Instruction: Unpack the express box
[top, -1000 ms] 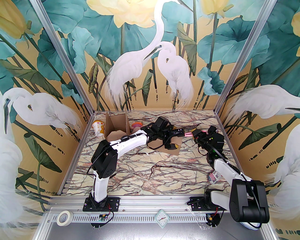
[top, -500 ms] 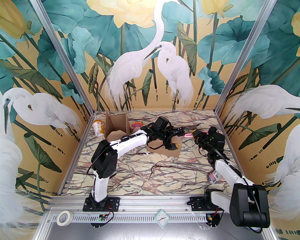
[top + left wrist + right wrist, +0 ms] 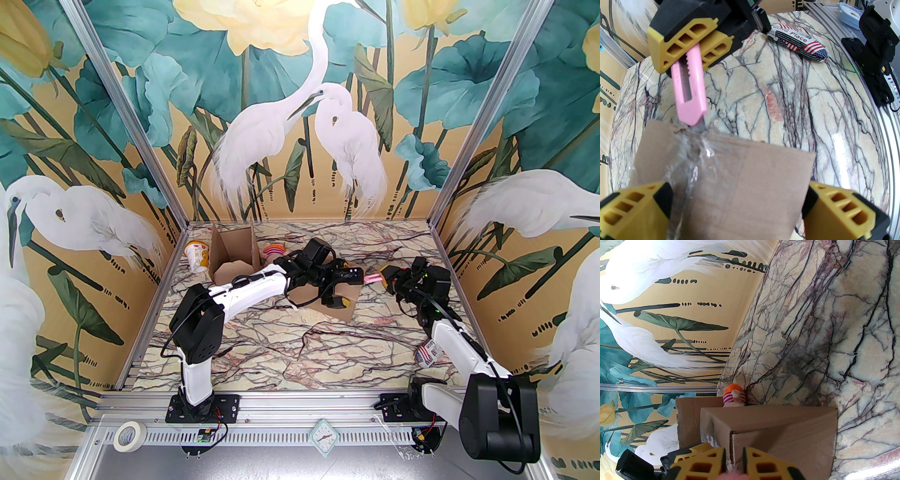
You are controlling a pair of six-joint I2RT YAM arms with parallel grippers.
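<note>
A small brown express box (image 3: 344,300) (image 3: 750,187) lies mid-table, sealed with clear tape (image 3: 693,154). My left gripper (image 3: 344,287) (image 3: 737,196) straddles it, one yellow finger pressed on each side. My right gripper (image 3: 385,276) (image 3: 689,39) (image 3: 733,460) is shut on a pink utility knife (image 3: 372,279) (image 3: 689,93). The knife's blade tip touches the taped seam at the box's far edge. In the right wrist view the box (image 3: 775,427) sits just beyond my fingers.
An open cardboard box (image 3: 234,255) stands at the back left, with a yellow-and-white cup (image 3: 198,256) beside it and an orange, pink-striped item (image 3: 274,251) (image 3: 733,397). A flag-printed packet (image 3: 427,354) (image 3: 799,42) lies by the right arm. On the front rail sit a tape roll (image 3: 127,435) and a small clock (image 3: 323,435).
My right gripper has carried the knife slightly nearer, its blade at the box edge. The left arm has swung slightly nearer, shifting the box with it.
</note>
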